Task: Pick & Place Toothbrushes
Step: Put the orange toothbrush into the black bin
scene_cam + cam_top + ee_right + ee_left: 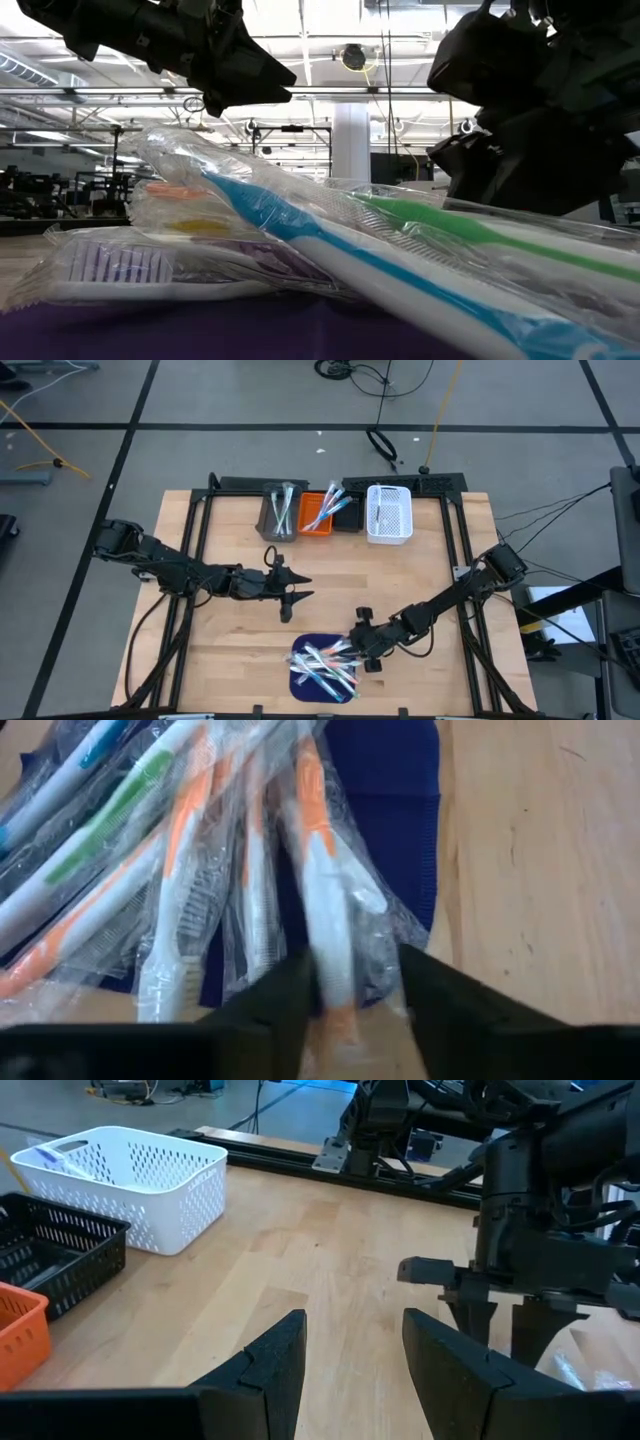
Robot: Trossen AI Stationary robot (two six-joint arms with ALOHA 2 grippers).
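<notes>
Toothbrushes (325, 665) in clear wrappers lie heaped on a dark blue mat (305, 682) at the table's (420, 575) near edge; more stand in the grey bin (278, 512) and orange bin (318, 515) at the far side, beside a black bin (347, 517) and a white basket (389, 514). The right gripper (350, 990) is down at the heap's edge, its fingers either side of an orange-and-white toothbrush (325, 900); whether they pinch it I cannot tell. The left gripper (300, 592) hovers mid-table, fingers spread, holding nothing.
</notes>
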